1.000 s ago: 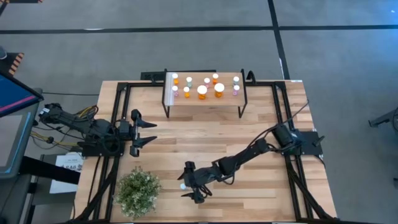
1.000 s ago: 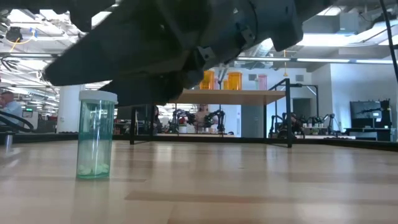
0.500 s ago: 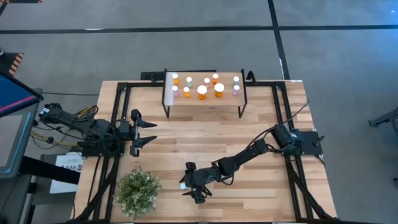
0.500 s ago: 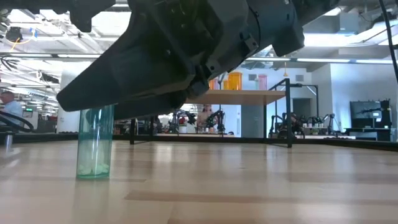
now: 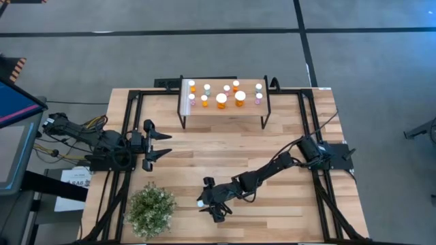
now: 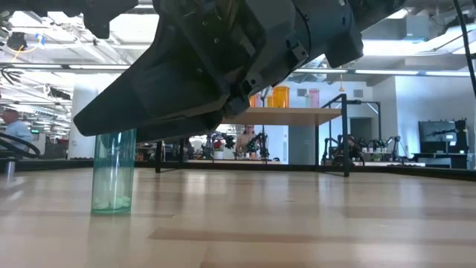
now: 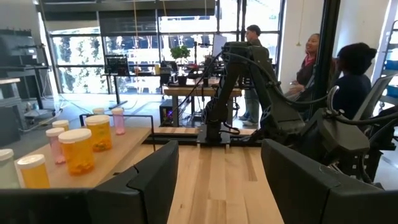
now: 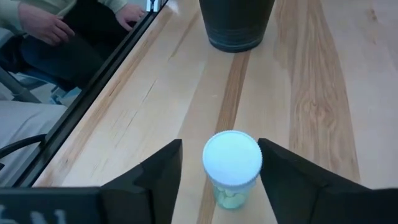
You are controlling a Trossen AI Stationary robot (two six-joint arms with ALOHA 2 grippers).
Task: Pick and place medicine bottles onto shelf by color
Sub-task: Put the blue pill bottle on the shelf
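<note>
A pale green medicine bottle (image 8: 231, 163) with a white cap stands upright on its base on the tabletop, near the front edge; it also shows in the high view (image 5: 200, 202) and the low view (image 6: 113, 173). My right gripper (image 8: 219, 144) is open, and its two fingers stand on either side of the bottle's cap with a gap only on the left finger's side. In the low view one finger hides the cap. The shelf (image 5: 223, 109) at the far edge carries several orange, pink and pale green bottles (image 5: 221, 99). My left gripper (image 5: 162, 143) waits open at the left.
A bushy potted plant (image 5: 151, 209) stands just left of the bottle; its dark pot (image 8: 236, 25) shows beyond the bottle. A person's hands (image 8: 43, 22) rest past the table's edge. Black frame rails (image 5: 129, 122) run along the table's sides.
My right gripper has gone down and toward the pale green bottle. One finger now covers the cap in the low view, where the cap showed free a second ago. The bottle has stayed where it was.
</note>
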